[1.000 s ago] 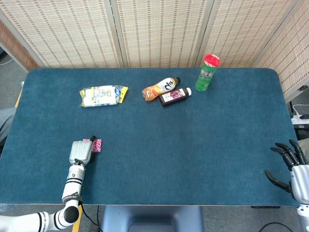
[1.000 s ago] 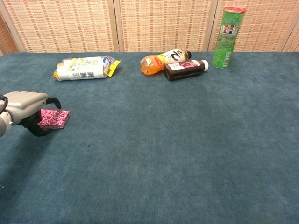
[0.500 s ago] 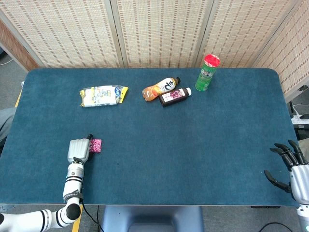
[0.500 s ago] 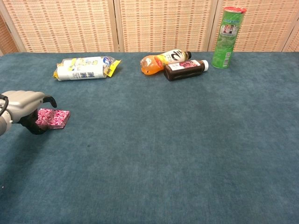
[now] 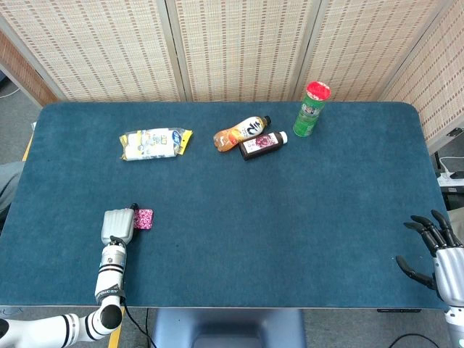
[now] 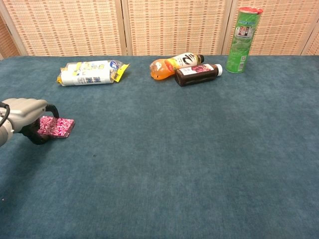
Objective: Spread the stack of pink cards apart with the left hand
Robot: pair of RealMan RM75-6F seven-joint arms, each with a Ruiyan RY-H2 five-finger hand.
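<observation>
Fingers of the left robot hand (image 6: 22, 115) curl over the near-left end of the pink cards (image 6: 56, 127) after drawing back slightly, the stack lower but hardly spread on the counter (image 6: 199, 164), while the right robot hand (image 5: 433, 254) idles splayed.

Speckled pink cards (image 6: 56, 126), teal table (image 5: 290, 210), green can (image 5: 311, 110) red-lidded, orange bottle (image 5: 239, 133)

No lettering is sharp enough to read: the printing on the green can (image 6: 240, 40), the two bottles (image 6: 185, 68) and the snack bag (image 6: 89, 72) is blurred.
</observation>
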